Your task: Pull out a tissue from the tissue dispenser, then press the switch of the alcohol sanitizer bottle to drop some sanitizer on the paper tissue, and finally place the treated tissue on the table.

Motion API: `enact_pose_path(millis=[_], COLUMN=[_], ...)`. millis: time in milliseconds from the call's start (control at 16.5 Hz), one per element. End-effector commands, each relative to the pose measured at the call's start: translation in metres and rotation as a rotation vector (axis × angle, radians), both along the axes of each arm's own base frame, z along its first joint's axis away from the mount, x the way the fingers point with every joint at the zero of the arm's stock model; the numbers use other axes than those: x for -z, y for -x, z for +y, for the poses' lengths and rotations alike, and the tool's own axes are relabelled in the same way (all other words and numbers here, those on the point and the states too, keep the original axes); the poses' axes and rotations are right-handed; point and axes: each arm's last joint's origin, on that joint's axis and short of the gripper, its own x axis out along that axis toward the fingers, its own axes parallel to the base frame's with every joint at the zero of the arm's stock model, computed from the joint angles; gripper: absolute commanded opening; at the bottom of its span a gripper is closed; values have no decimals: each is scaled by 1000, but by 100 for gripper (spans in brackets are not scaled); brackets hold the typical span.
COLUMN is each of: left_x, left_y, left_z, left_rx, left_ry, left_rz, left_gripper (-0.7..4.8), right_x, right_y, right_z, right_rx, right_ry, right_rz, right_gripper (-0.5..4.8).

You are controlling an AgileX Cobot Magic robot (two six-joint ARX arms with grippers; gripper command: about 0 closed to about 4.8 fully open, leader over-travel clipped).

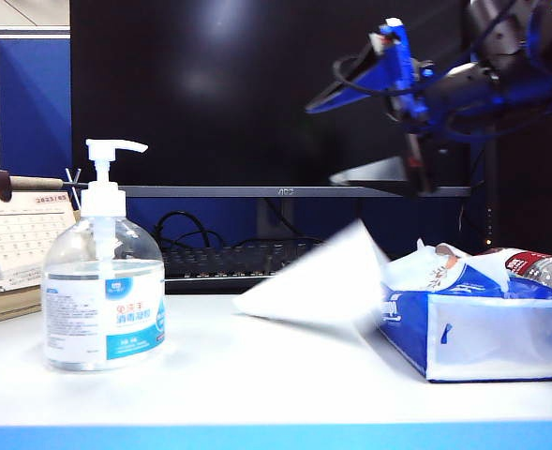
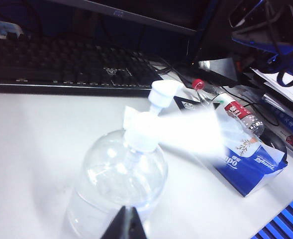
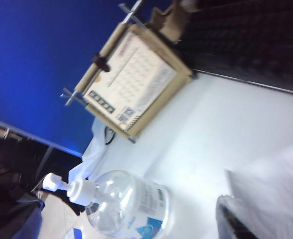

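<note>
The alcohol sanitizer bottle (image 1: 102, 286) stands at the left of the table (image 1: 257, 375), its white pump switch (image 1: 114, 147) on top. The blue-and-white tissue dispenser (image 1: 486, 323) lies at the right. A blurred white tissue (image 1: 318, 277) slants in the air between them, its far end by the pack's opening; no finger touches it. My right gripper (image 1: 322, 142) hangs high above it, jaws wide open and empty; one dark finger (image 3: 230, 221) shows in the right wrist view beside the tissue (image 3: 278, 189). My left gripper (image 2: 128, 221) is shut and empty, held back on the near side of the bottle (image 2: 119, 174).
A desk calendar (image 1: 13, 244) stands at the far left, behind the bottle. A black keyboard (image 1: 229, 258) and a dark monitor (image 1: 257, 94) run along the back. A red-capped plastic bottle (image 2: 236, 109) lies behind the tissue pack. The blue front edge (image 1: 276, 436) bounds the table.
</note>
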Motion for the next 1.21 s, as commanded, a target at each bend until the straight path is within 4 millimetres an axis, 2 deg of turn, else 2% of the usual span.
enact_pose_path(millis=[61, 121, 182, 242, 303, 363, 424, 484, 545, 666, 787, 908, 969, 1090, 1151, 1211], left_x=[-2, -2, -2, -4, -5, -7, -8, -11, -12, -12, -14, -17, -16, -14, -10, -7], left_y=[0, 0, 0, -1, -1, -1, -1, -1, -1, -1, -1, 0, 0, 0, 1, 1], left_z=[0, 0, 0, 1, 1, 1, 0, -1, -1, -1, -1, -1, -2, -7, -10, -12], left_rx=[4, 2, -13, -37, -38, -37, -32, -20, -14, -16, -16, -15, -3, 41, 85, 94], left_ry=[-12, -19, -21, -24, -24, -22, -20, -21, -20, -1, 28, 35, 41, 43, 29, 12], left_rz=[-20, -27, -33, -48, -60, -76, -90, -118, -128, -121, -119, -137, -132, -105, -76, -58], left_gripper=[-5, -5, -5, -5, -5, -5, -5, -5, -5, -5, -5, -5, -5, -5, -5, -5], right_x=[-19, -31, -51, -86, -102, -127, -144, -161, -161, -142, -111, -89, -68, -42, -21, -11], right_y=[7, 11, 19, 37, 48, 70, 88, 120, 140, 174, 212, 243, 265, 277, 278, 275], right_z=[-12, -20, -32, -50, -58, -72, -85, -102, -110, -110, -103, -99, -95, -93, -92, -91], right_rx=[-115, -132, -79, 58, 117, 203, 284, 381, 408, 414, 472, 581, 620, 634, 625, 559], right_ry=[-70, -86, -65, -1, 29, 65, 88, 123, 170, 269, 277, 246, 200, 133, 102, 96], right_rz=[-41, -103, -218, -433, -533, -665, -737, -766, -732, -699, -675, -680, -678, -612, -537, -479], right_gripper=[455, 245, 119, 90, 51, 13, 7, -1, -1, -1, -1, -1, -1, -1, -1, -1])
